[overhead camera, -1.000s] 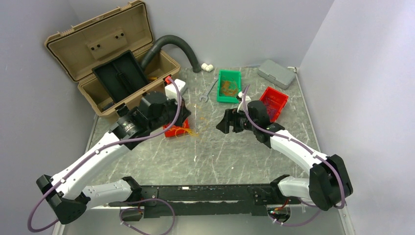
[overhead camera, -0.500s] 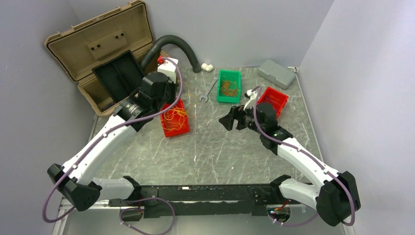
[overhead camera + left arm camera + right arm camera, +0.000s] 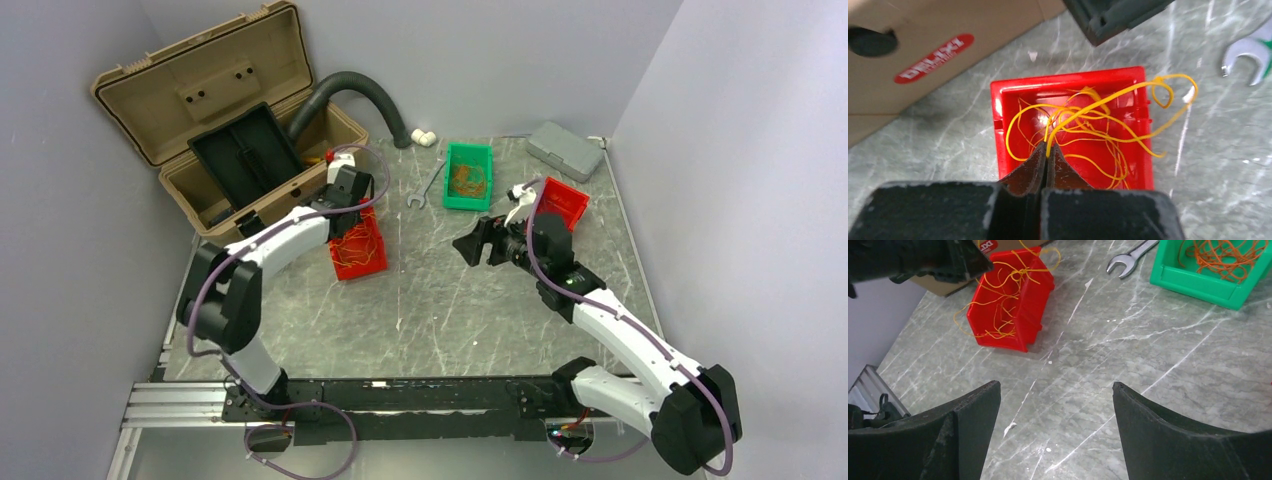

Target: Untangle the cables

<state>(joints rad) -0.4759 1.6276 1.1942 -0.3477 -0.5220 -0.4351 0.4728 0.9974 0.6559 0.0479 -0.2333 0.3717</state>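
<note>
Left claw (image 3: 1048, 151) pinched shut on one strand of yellow cables (image 3: 1078, 116). Rest heaped in red bin (image 3: 1068, 76), just left of table's centre, loops spilling over rim. Right claw (image 3: 1055, 395) wide open, empty. Cables light, springy, likely to snag; best gripped near free end

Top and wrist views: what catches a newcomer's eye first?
The yellow cables spilling over the red bin left of centre, one strand pinched in the shut left tool. The right tool hangs open over the marbled table, near a green bin of orange cables.
</note>
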